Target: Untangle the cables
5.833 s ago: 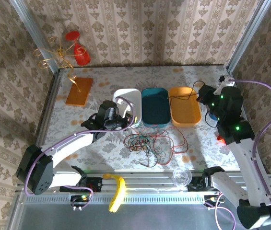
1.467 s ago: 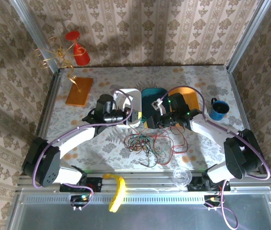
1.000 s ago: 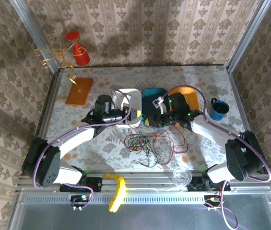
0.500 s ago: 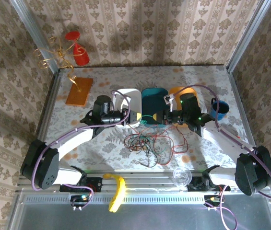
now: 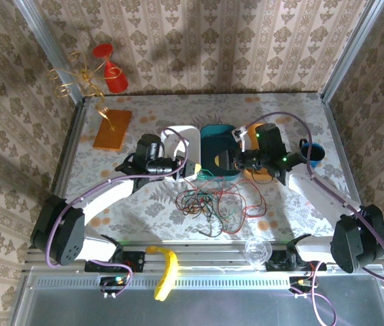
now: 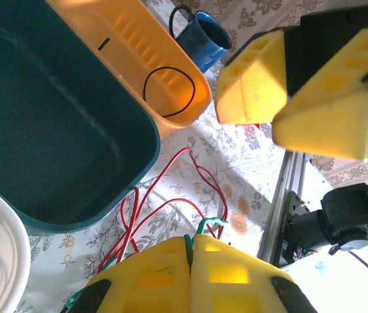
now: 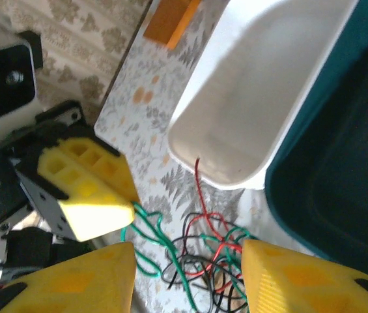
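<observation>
The cables (image 5: 205,202) lie in a red, green and black tangle on the table, in front of the trays. My left gripper (image 5: 190,168) hangs by the white tray's near corner, shut on a green cable (image 6: 213,223) that loops out from between its yellow fingers (image 6: 170,274). That green strand runs down into the tangle (image 7: 219,261). My right gripper (image 5: 227,161) hovers over the teal tray's near edge, facing the left one, open with nothing between its fingers (image 7: 73,277). A loose red cable end (image 7: 198,179) points toward the white tray. A black cable loop (image 6: 146,86) lies in the orange tray.
A white tray (image 5: 193,136), a teal tray (image 5: 217,139) and an orange tray (image 5: 261,174) stand in a row behind the tangle. A blue mug (image 5: 312,153) sits at the right and an orange block (image 5: 112,129) at the far left. A banana (image 5: 168,272) and a clear glass (image 5: 256,251) lie on the front rail.
My right gripper has opened and drawn back to the right, away from the left gripper. The left gripper has stayed shut on the green cable, almost in place.
</observation>
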`<action>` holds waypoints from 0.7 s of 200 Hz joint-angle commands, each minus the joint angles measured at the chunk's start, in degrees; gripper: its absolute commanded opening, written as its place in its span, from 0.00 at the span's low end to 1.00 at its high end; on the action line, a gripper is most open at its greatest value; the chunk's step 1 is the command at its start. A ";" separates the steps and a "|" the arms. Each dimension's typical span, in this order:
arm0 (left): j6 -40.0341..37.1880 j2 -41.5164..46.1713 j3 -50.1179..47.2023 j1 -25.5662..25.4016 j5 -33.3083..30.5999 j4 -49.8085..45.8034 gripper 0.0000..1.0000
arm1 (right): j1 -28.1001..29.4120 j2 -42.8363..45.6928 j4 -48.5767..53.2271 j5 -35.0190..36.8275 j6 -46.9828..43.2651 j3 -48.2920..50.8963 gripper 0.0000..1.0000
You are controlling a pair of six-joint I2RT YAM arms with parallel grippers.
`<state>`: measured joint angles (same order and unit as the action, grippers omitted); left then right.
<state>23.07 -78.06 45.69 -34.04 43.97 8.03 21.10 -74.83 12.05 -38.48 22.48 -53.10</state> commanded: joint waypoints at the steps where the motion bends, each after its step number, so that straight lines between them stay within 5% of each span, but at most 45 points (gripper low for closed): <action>1: -2.23 -0.17 2.28 -0.06 1.91 -1.29 0.00 | 0.85 -2.67 5.99 -5.61 -3.36 -0.78 0.49; 53: -2.08 -0.16 2.81 -0.05 1.66 -1.26 0.00 | 2.92 -7.28 3.48 -7.20 -2.86 -0.24 0.44; 131: -1.20 -0.33 2.47 -0.06 1.31 -0.76 0.00 | 5.26 -9.01 1.13 -3.99 -2.22 -1.82 0.04; 140: -0.61 -0.16 2.24 0.15 0.83 -0.65 0.17 | 5.14 -8.39 1.35 -3.28 -2.49 -1.73 0.03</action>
<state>22.22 -78.11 46.54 -33.80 43.31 6.42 26.39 -84.31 13.45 -44.75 20.47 -53.54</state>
